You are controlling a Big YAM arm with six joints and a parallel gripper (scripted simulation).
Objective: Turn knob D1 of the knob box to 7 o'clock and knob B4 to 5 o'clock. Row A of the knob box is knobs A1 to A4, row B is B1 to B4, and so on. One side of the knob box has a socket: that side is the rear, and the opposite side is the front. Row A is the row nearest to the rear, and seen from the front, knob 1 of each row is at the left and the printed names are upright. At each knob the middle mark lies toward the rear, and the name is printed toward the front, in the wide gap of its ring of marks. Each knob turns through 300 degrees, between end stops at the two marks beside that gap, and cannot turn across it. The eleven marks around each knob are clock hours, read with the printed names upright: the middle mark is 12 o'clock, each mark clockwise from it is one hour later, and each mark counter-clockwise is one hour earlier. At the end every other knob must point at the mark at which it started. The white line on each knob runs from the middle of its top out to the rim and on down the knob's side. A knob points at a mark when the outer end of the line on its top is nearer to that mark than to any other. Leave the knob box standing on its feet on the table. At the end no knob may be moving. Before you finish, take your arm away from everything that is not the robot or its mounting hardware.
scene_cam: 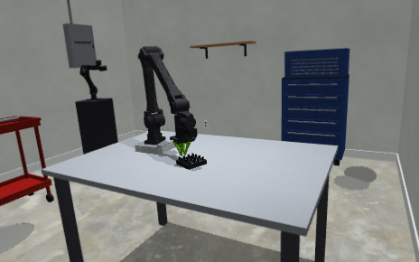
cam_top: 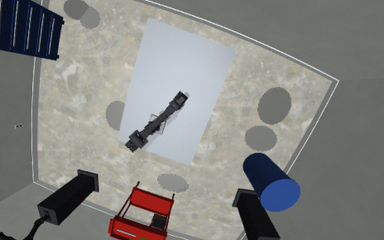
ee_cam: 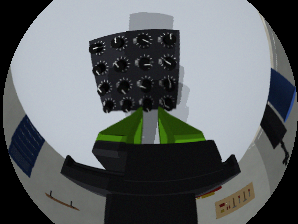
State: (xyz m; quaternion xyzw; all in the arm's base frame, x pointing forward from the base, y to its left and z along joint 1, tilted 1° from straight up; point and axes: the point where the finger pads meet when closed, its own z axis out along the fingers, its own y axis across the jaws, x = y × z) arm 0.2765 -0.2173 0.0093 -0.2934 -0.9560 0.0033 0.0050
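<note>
The pale grey worktop (cam_top: 174, 54) (scene_cam: 248, 181) (ee_cam: 50, 65) stands on dark legs over a mottled stone-like floor (cam_top: 74, 91) (scene_cam: 366, 203). In the exterior view, the knob box (scene_cam: 191, 162) (ee_cam: 135, 72) lies in from the long near edge, closer to the far left corner than to the near right one. It sits flat, knobs up, its sides askew to the worktop edges. Its outline is nearly square, so I cannot tell a long axis; nor can I make out the socket or which side is the rear.

The gripper (cam_top: 181, 98) (scene_cam: 183, 155) (ee_cam: 150, 111) points down at one edge row of knobs, its green fingers slightly open and gripping nothing. Behind, the black arm (cam_top: 157, 120) (scene_cam: 149, 90) rises from a light base plate (scene_cam: 141, 148) by the far left corner.

Beyond the worktop's left side are a red cart (cam_top: 151, 201) (scene_cam: 40, 152) and a black pedestal (cam_top: 68, 199) (scene_cam: 97, 124); beyond its far edge, a blue tool cabinet (cam_top: 21, 31) (scene_cam: 315, 108) (ee_cam: 27, 145) and a wooden wall shelf (scene_cam: 223, 44) (ee_cam: 61, 201).
</note>
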